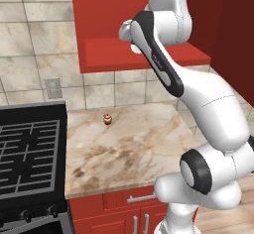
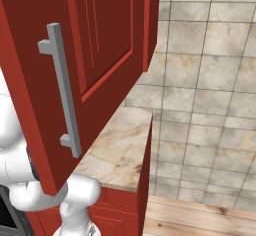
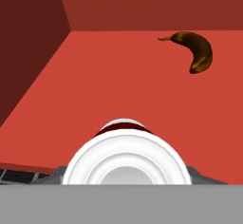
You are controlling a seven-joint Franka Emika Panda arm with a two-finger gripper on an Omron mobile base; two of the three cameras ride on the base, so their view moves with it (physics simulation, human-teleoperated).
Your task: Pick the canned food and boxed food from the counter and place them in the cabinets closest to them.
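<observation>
The arm [image 1: 168, 69] reaches up and forward — elbow bent, claw hidden.

The canned food [image 3: 126, 159] shows end-on in the hand view, a white round end with a dark red label band behind it, just above the red shelf of the open cabinets [image 1: 149, 54]. The marbled beige-and-brown tabletop [image 1: 134, 148] lies below on red base cabinets.
</observation>
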